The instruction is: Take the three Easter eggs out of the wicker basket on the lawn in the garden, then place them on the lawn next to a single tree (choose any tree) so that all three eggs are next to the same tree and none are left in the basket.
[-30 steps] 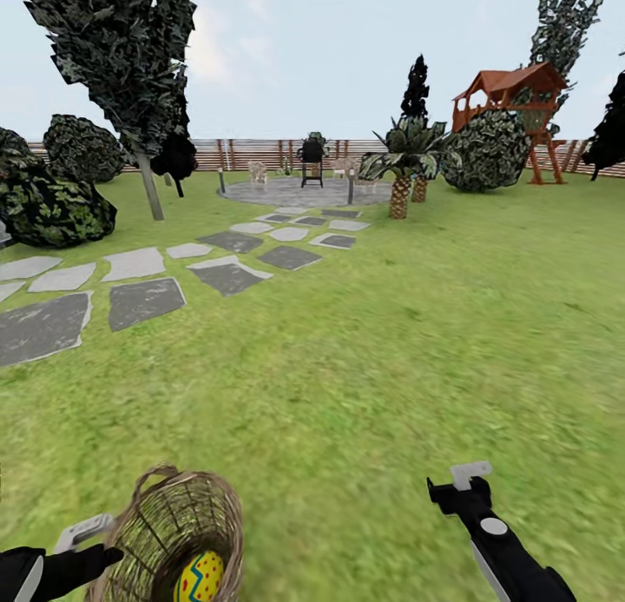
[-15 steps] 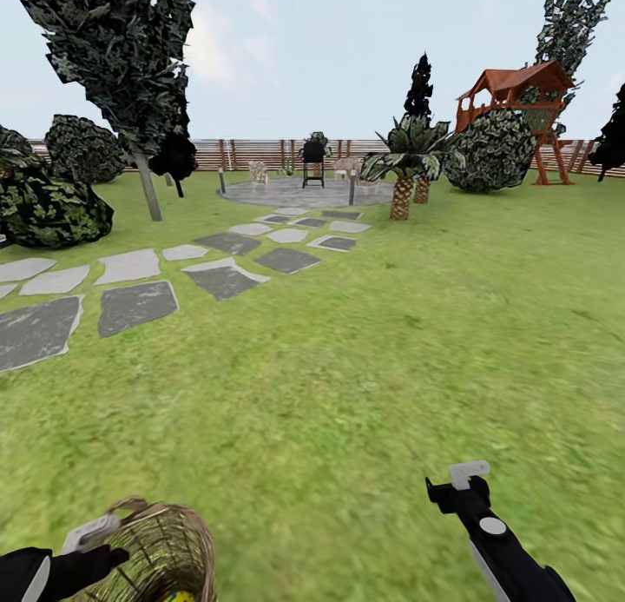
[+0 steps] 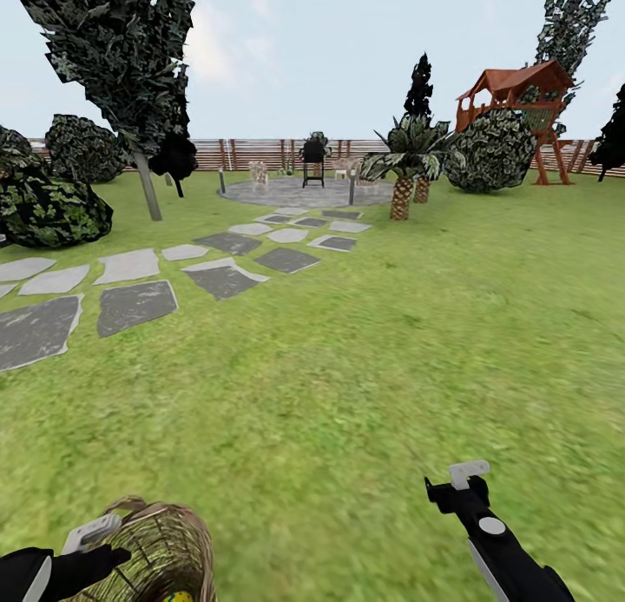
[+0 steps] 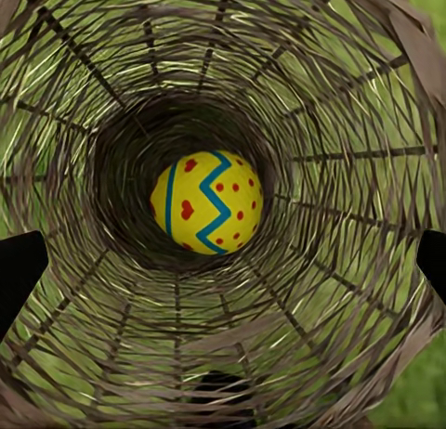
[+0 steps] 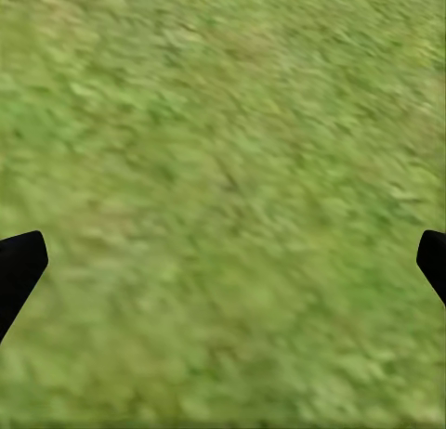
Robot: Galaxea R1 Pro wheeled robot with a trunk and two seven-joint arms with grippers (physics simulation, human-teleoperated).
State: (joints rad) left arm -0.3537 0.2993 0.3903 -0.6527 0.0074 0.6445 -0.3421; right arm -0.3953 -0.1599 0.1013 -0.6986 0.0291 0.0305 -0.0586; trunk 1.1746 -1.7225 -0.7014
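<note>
The wicker basket (image 3: 161,550) stands on the lawn (image 3: 365,367) at the bottom left of the head view. A sliver of a yellow Easter egg (image 3: 180,597) shows inside it. My left gripper (image 3: 87,537) hangs at the basket's rim. In the left wrist view the left gripper (image 4: 225,266) is open and looks straight down into the basket (image 4: 353,123). One yellow egg (image 4: 206,201) with a blue zigzag and red dots lies on the basket's bottom. My right gripper (image 3: 460,480) hovers open over bare grass (image 5: 223,169). The tree is in view.
Grey stepping stones (image 3: 134,305) run from the left to a round paved patio (image 3: 304,191). A slim trunk with dark foliage (image 3: 149,189) and bushes (image 3: 48,207) stand at the left. Palms (image 3: 401,194), a red-roofed playhouse (image 3: 516,98) and the fence (image 3: 252,153) lie far ahead.
The whole head view has shifted a little. The basket now lies lower and further left in the picture, its egg nearly cut off by the edge. Both arms keep their places in the view.
</note>
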